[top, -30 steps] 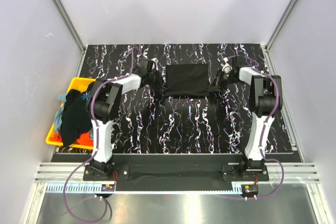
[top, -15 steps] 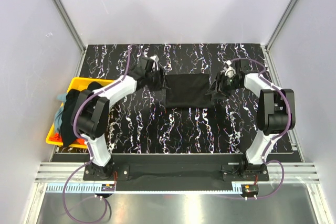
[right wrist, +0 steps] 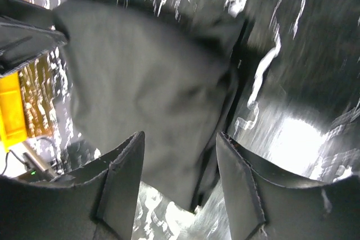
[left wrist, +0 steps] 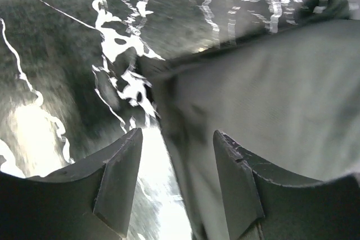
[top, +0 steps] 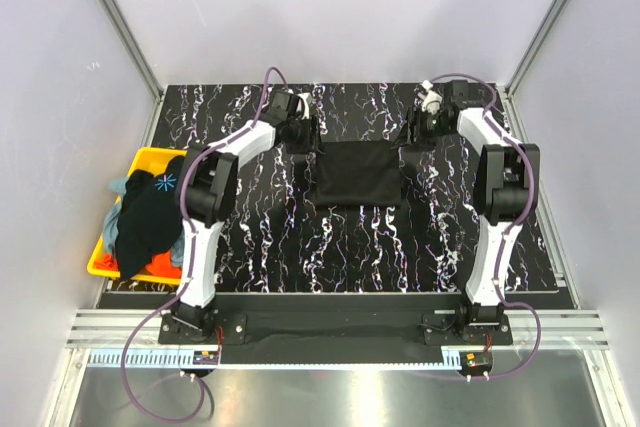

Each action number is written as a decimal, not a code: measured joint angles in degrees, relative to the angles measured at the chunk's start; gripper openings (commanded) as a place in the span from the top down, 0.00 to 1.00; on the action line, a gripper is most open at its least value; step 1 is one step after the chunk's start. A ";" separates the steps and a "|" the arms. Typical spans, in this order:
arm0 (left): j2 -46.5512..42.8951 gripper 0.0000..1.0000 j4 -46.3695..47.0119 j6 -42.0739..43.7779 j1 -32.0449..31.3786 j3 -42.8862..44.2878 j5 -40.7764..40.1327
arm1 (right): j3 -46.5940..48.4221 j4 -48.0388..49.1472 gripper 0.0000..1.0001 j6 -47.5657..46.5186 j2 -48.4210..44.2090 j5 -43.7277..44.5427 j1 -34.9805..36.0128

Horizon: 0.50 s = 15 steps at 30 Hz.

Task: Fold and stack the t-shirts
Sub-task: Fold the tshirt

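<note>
A plain black t-shirt (top: 356, 173) lies folded into a flat rectangle on the marbled black table (top: 340, 247). My left gripper (top: 306, 133) hovers open at its far left corner. In the left wrist view the t-shirt (left wrist: 270, 88) has its left edge running between the spread fingers of that gripper (left wrist: 175, 136), which hold nothing. My right gripper (top: 424, 130) hovers open at the far right corner. In the right wrist view the t-shirt (right wrist: 146, 71) lies under and beyond that gripper (right wrist: 180, 136), with nothing clamped.
A yellow bin (top: 150, 155) stands at the table's left edge. It holds a heap of t-shirts: a black one with a pale-blue starburst (top: 150, 215), a grey-blue one (top: 117, 188) and an orange-red one (top: 130, 265). Grey walls close in the table on three sides.
Both grippers have gone from shut to open and let go of the black t-shirt. They have drawn back toward its far corners, and the shirt now lies flat.
</note>
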 measured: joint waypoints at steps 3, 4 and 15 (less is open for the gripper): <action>3.96 0.43 -1.03 0.55 0.66 3.74 0.70 | 4.59 -0.61 0.41 -1.36 4.24 -0.87 -0.04; 4.94 0.43 -1.14 0.68 0.81 4.81 1.07 | 5.60 -0.63 0.41 -1.62 5.29 -1.11 -0.04; 10.45 0.62 -1.77 1.01 2.34 12.52 4.07 | 15.43 -2.43 0.72 -5.33 14.99 -3.13 -0.20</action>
